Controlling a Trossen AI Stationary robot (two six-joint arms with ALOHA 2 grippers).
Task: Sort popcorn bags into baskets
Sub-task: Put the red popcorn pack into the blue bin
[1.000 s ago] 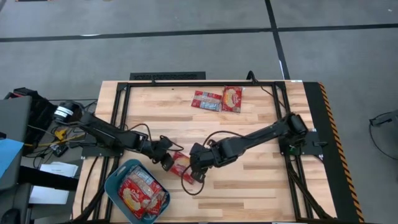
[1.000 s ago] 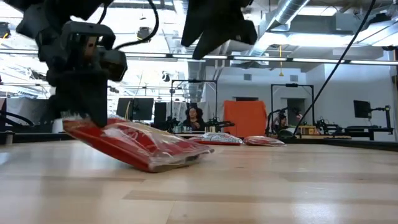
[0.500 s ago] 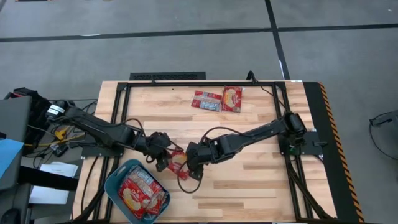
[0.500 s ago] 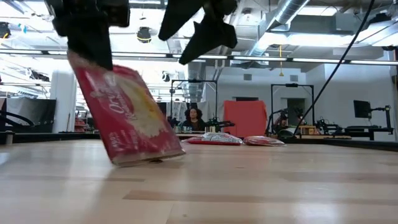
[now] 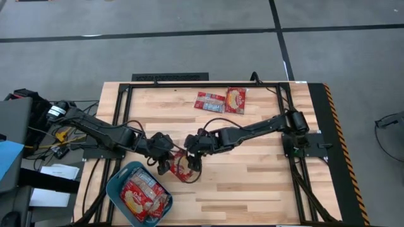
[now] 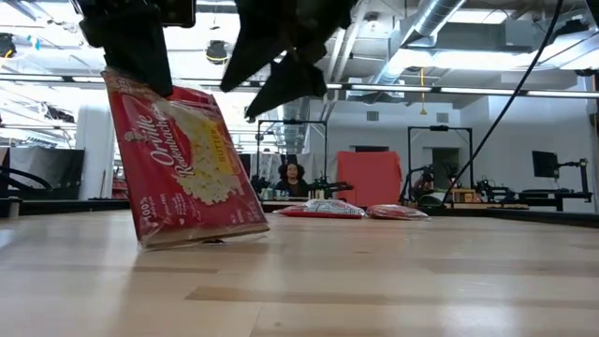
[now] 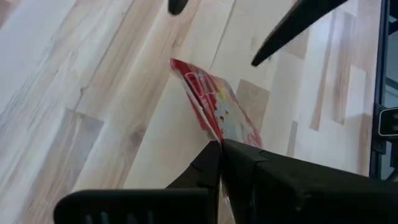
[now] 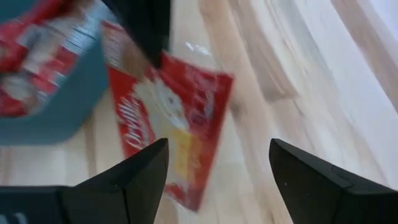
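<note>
My left gripper [image 5: 165,159] [image 6: 131,47] is shut on a red popcorn bag [image 6: 182,168] [image 5: 180,166] just beyond the basket's far right corner. My right gripper [image 5: 194,150] [image 8: 219,146] hangs open right of and above the bag, touching nothing. The teal basket [image 5: 117,188] [image 8: 68,106] sits at the near left of the table with several red bags [image 5: 142,194] inside. Two more bags [image 5: 210,101] [image 5: 236,99] lie flat near the far edge. My left gripper pinches the bag's upper edge [image 7: 214,134] between its two fingers, coming from above and slanting from the table's left. The bag hangs nearly upright below the fingers, and its lower edge [image 6: 201,239] is at the table top.
Bare wooden table stretches right and near of the held bag. A black frame [image 5: 189,84] runs along the table's edges. Cables [image 5: 189,176] trail beside the grippers. Beyond the table a person [image 6: 292,178] sits in the room.
My left gripper has risen, tipping the bag from a low slant on the table to nearly upright, its lower edge staying down. My right gripper has moved from the bag's near right side toward the far edge, staying open.
</note>
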